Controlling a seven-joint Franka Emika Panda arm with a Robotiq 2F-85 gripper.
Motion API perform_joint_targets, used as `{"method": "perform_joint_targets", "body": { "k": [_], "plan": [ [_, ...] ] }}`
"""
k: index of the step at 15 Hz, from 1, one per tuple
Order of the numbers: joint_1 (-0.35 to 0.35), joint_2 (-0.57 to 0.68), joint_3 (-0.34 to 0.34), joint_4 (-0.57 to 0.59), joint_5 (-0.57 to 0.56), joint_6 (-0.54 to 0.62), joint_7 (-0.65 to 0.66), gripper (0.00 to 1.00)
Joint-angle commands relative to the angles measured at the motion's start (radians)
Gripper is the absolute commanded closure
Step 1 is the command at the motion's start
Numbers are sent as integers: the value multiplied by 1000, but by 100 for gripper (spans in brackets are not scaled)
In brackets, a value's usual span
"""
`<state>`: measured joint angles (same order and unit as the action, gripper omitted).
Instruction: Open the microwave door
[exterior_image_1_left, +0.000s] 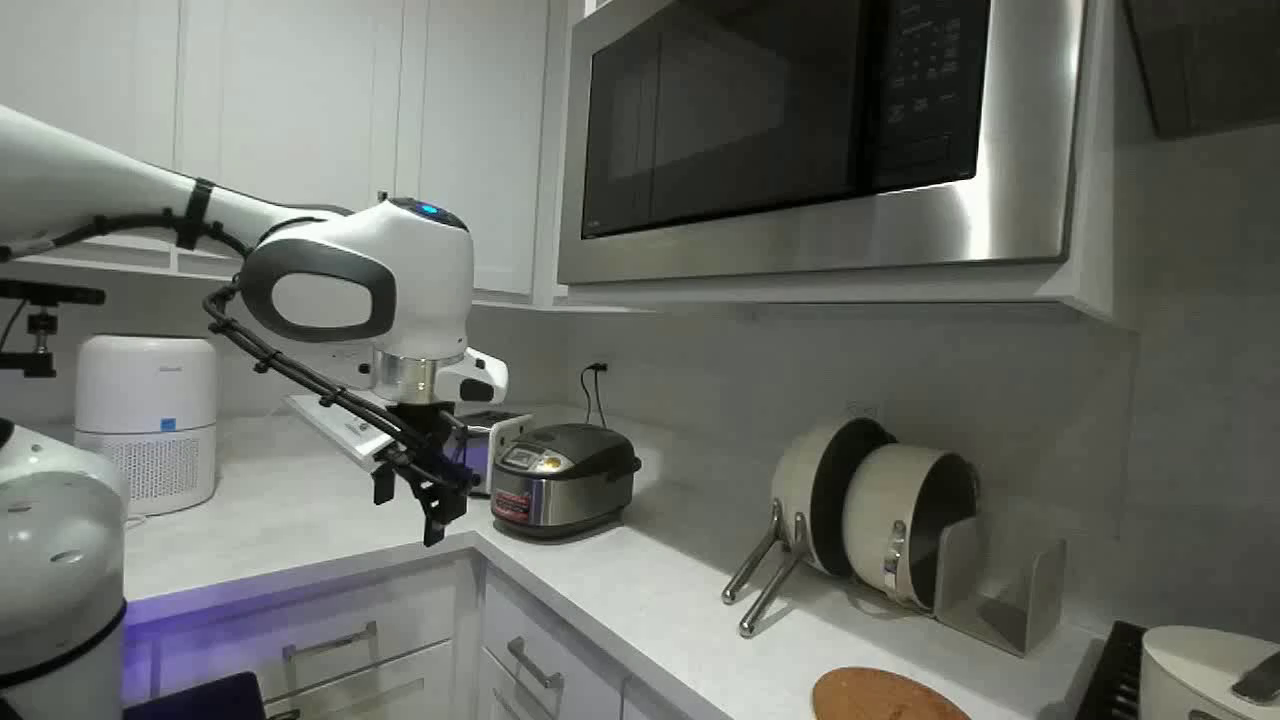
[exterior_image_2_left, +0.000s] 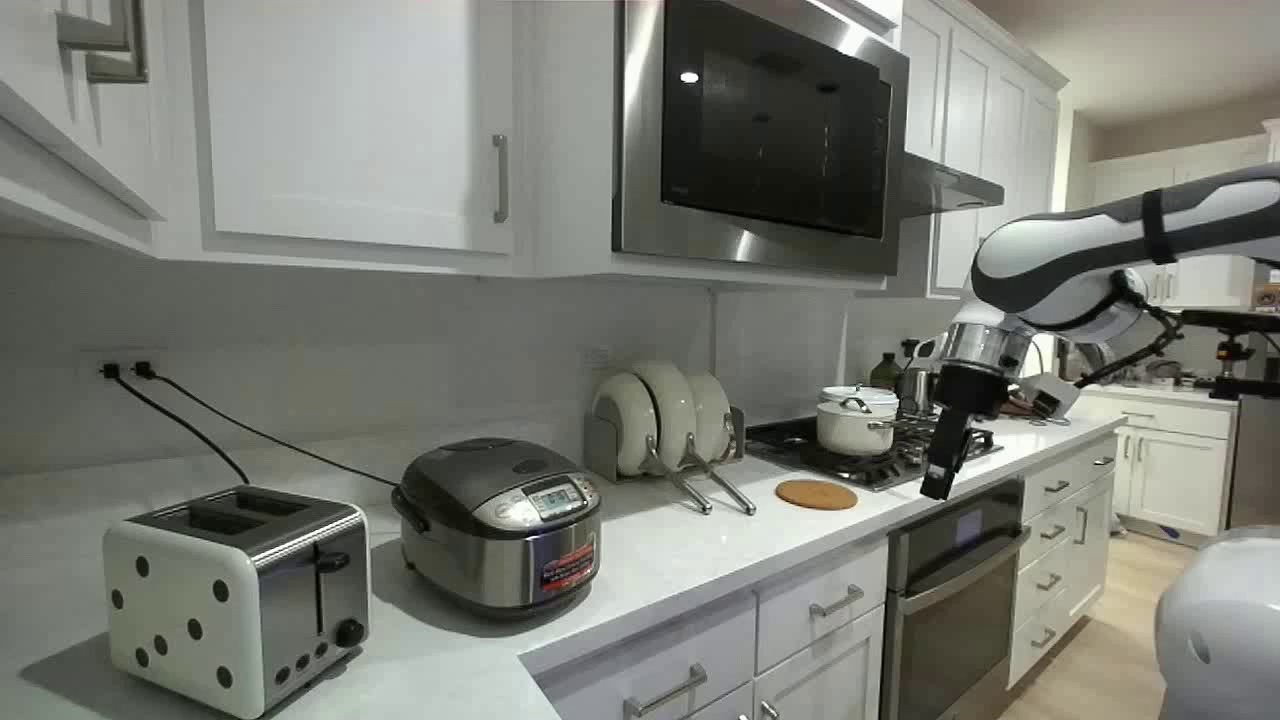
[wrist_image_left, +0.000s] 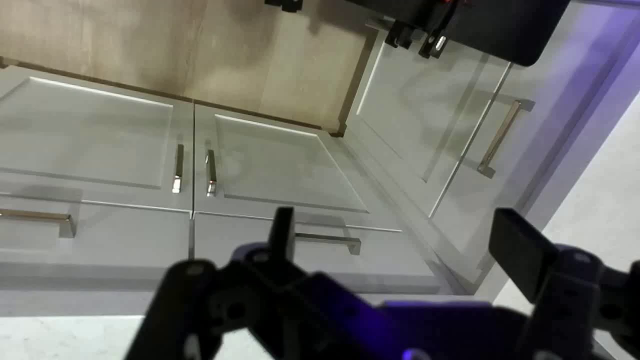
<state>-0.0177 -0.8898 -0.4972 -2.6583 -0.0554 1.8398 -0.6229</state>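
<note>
The microwave door shows in both exterior views as a wide dark glass panel (exterior_image_1_left: 730, 120) (exterior_image_2_left: 770, 130) in a steel frame. It is shut flush, set high above the counter among white cabinets. My gripper (exterior_image_1_left: 409, 510) hangs pointing down, well below and away from the door; it also shows in an exterior view (exterior_image_2_left: 938, 485) as a dark shape. In the wrist view my gripper (wrist_image_left: 394, 215) is open, its black fingers wide apart with nothing between them. Only lower drawers and cabinets lie beyond the fingers; the microwave door is out of the wrist view.
A rice cooker (exterior_image_1_left: 565, 480) and a spotted toaster (exterior_image_2_left: 235, 600) stand on the counter (exterior_image_1_left: 640, 590). Pans (exterior_image_2_left: 665, 420) stand in a rack below the microwave. A cork trivet (exterior_image_2_left: 816, 494) lies near the stovetop. A white air purifier (exterior_image_1_left: 150, 420) stands near the arm.
</note>
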Motion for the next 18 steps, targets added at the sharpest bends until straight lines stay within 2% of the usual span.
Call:
{"method": "perform_joint_targets", "body": {
  "k": [1,13,18],
  "plan": [
    [-28,12,22,1,21,0,-20,0],
    [-35,26,7,174,7,79,-32,0],
    [-31,35,10,256,-16,148,-40,0]
  ]
}}
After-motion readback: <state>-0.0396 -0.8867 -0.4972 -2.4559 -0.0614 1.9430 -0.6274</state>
